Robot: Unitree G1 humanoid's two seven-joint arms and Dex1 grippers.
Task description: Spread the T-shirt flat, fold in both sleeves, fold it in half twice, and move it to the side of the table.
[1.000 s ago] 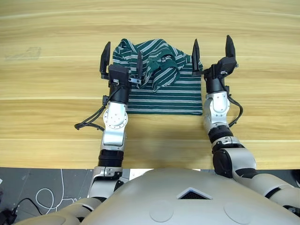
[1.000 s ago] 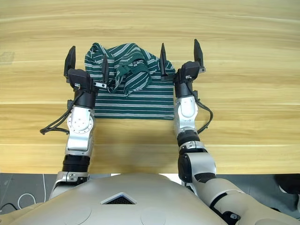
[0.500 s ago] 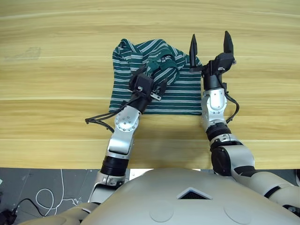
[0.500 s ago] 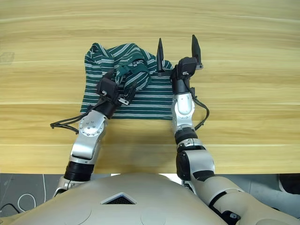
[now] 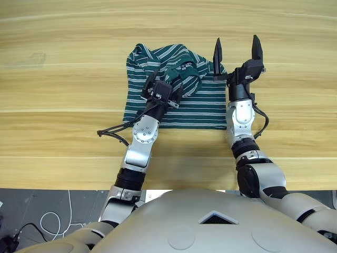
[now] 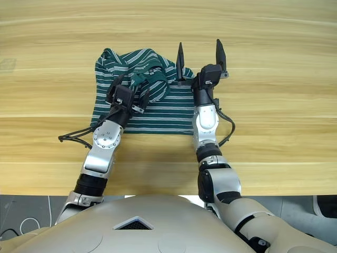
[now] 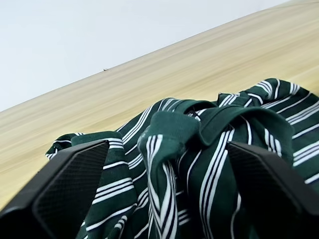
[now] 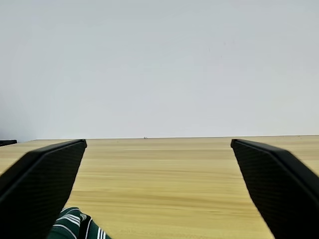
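**A:** Where's the T-shirt?

**B:** The T-shirt (image 5: 195, 108) lies on the wooden counter (image 5: 63, 132), straight ahead of the robot. It is dark green with white stripes. The near half lies flat and ends in a straight hem. The far half is rumpled, with a bunch of cloth (image 5: 184, 76) heaped on top of it.

**A:** And the left arm?

**B:** The left end effector (image 5: 164, 88) is low over the middle of the shirt, on the near side of that bunch and angled toward it. Its fingers (image 7: 75, 184) are apart, and in the left wrist view the bunch sits in the gap between them. I cannot tell whether they touch the cloth.

**A:** The right one?

**B:** The right end effector (image 5: 237, 48) is farther out, at the shirt's far right corner. Its fingers (image 8: 40, 184) are spread wide and point away from the robot. The inner finger stands at the shirt's right edge and the outer one is over bare wood. The right wrist view shows the wood of the counter between them, with a scrap of striped cloth beside one finger.

**A:** And past that?

**B:** The counter runs on to a pale wall (image 8: 159, 64).
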